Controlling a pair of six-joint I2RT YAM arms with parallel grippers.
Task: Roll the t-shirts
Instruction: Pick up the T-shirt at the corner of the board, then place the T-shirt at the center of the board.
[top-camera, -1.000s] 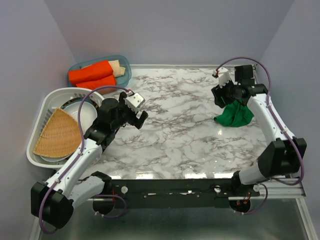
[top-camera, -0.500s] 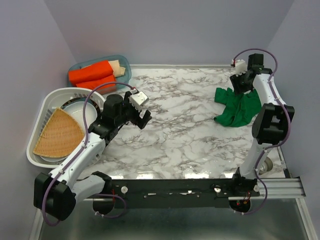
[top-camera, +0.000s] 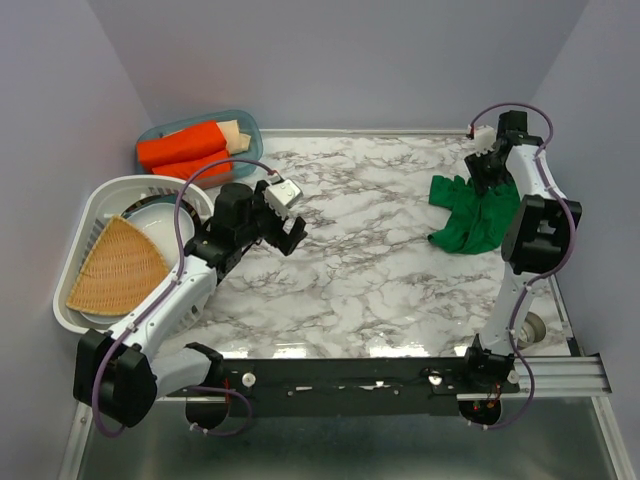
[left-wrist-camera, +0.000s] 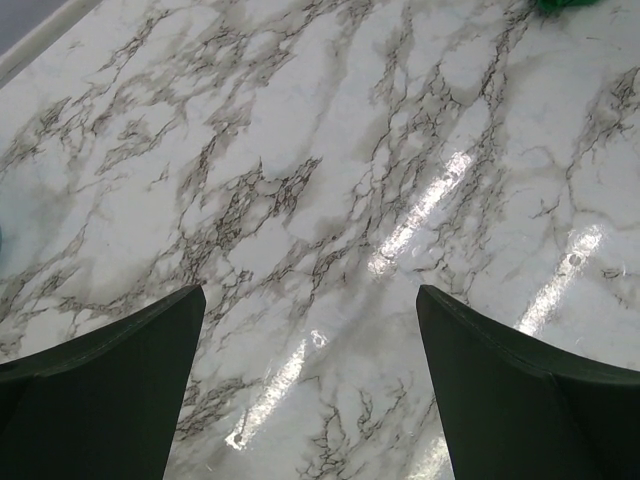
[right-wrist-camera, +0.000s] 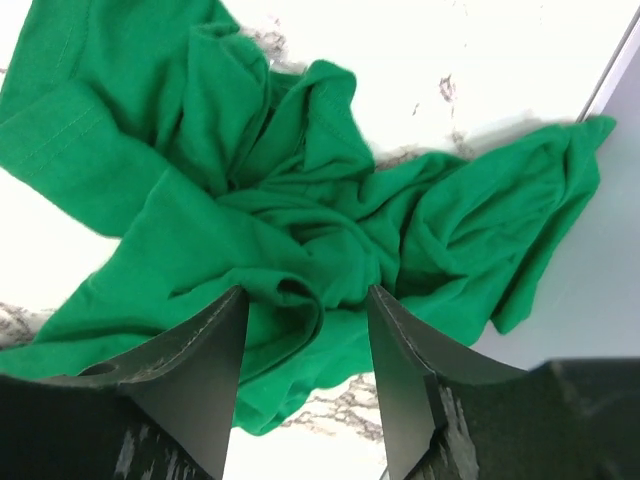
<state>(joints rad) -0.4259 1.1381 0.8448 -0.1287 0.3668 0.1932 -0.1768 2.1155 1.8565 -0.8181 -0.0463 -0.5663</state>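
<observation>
Right pincer (right-wrist-camera: 306, 292) (jaws apart) straddles a fold of green t-shirt (right-wrist-camera: 190, 215).

Bright, even overhead light threw white glare streaks on the worktop (left-wrist-camera: 420, 215) (sharp focus, soft shadows).

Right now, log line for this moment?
left claw: open, above table | right claw: open, straddling fold of shirt | shirt: crumpled, unrolled

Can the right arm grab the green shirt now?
Probably yes. The right gripper sits right over the crumpled green t-shirt, its fingers apart around a fold, with nothing in the way.
</observation>
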